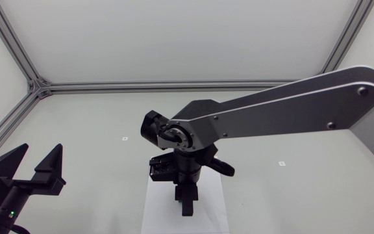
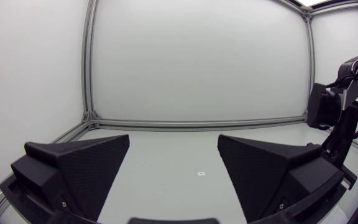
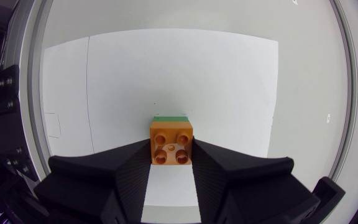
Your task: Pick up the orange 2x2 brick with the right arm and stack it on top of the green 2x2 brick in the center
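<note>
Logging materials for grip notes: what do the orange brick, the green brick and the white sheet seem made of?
The orange brick looks like hard moulded plastic: smooth, slight sheen, crisp round studs. The green brick shows only a sliver; likely the same plastic. The white sheet is probably paper: flat, matte, thin straight edges.

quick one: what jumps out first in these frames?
The orange brick stands out first, held between the fingers of the right gripper over the white sheet. A strip of the green brick shows just past it. In the head view the right arm spans from the right edge to the table's centre, while the left gripper sits open at the left.
</note>
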